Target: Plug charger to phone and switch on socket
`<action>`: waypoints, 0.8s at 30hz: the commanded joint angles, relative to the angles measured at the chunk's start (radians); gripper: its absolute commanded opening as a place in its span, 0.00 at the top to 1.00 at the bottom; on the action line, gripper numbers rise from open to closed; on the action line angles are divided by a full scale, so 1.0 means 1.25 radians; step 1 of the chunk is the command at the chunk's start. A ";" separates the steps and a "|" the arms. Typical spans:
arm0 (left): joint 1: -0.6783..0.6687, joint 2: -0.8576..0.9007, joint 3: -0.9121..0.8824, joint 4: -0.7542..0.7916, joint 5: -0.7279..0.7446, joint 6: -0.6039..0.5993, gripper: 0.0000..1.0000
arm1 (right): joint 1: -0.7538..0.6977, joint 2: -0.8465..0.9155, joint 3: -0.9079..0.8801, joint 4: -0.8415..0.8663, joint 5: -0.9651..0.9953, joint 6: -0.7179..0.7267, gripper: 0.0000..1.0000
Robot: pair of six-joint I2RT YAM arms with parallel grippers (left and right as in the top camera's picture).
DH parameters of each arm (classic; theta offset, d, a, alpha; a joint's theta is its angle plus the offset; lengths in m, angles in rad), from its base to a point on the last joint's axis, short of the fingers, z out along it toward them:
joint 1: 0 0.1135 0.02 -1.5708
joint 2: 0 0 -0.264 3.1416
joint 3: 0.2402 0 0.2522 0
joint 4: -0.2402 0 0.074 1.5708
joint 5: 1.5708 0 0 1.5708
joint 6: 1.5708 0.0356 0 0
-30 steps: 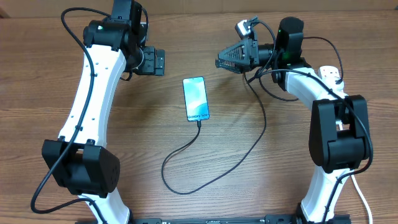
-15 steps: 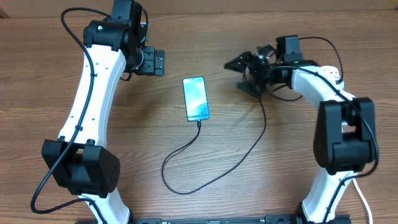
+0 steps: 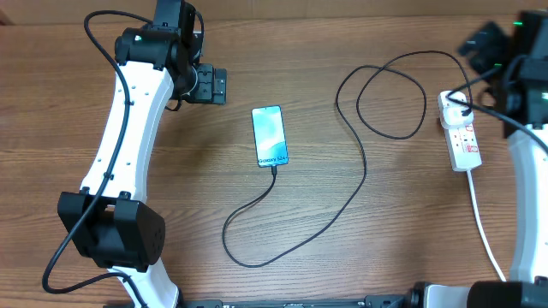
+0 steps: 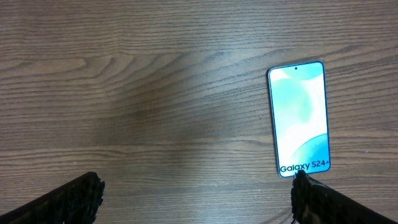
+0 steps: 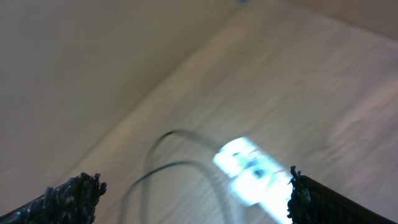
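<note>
Left gripper (image 4: 196, 182) has its jaws spread wide with nothing between them. Right gripper (image 5: 191, 180) same, wide apart and empty. Near to far on the bench (image 3: 197, 171):
- charger (image 3: 364, 175) cable sags in a loop toward the near edge, small tip meeting the near short edge of the phone (image 3: 270, 135)
- phone flat mid-bench, screen up and lit, "Galaxy" text showing
- cable runs past the phone's right side, makes a loose coil toward the far edge, ends with its black plug at the far end of the socket (image 3: 463, 137)
- socket lies along the right edge, white cord (image 3: 488, 231) trailing to the near edge; switch state can't tell

Left gripper hovers on the far side, left of the phone. Right gripper is over the far right corner, wrist view blurred.
</note>
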 commanded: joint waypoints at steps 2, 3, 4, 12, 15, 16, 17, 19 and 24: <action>0.000 0.006 0.001 0.001 -0.005 0.012 0.00 | -0.142 0.068 -0.009 0.010 -0.050 -0.084 0.00; 0.000 0.006 0.001 0.001 -0.005 0.012 0.00 | -0.184 0.081 -0.009 0.016 -0.101 -0.101 0.00; 0.000 0.006 0.001 0.001 -0.005 0.012 0.00 | -0.213 0.091 -0.009 0.019 -0.144 -0.112 0.00; 0.000 0.006 0.001 0.001 -0.005 0.012 0.00 | -0.399 0.224 -0.010 0.045 -0.696 -0.364 0.00; 0.000 0.006 0.001 0.001 -0.005 0.012 0.00 | -0.409 0.284 -0.011 0.040 -0.772 -0.427 0.00; 0.000 0.006 0.001 0.002 -0.005 0.012 0.00 | -0.409 0.305 -0.011 0.040 -0.778 -0.435 0.00; 0.000 0.006 0.001 0.001 -0.005 0.012 0.00 | -0.407 0.323 -0.011 0.041 -0.786 -0.441 0.00; 0.000 0.006 0.001 0.002 -0.005 0.012 0.00 | -0.398 0.363 -0.011 0.042 -0.830 -0.482 0.00; 0.000 0.006 0.001 0.002 -0.005 0.012 0.00 | -0.370 0.436 -0.011 0.049 -0.862 -0.523 0.00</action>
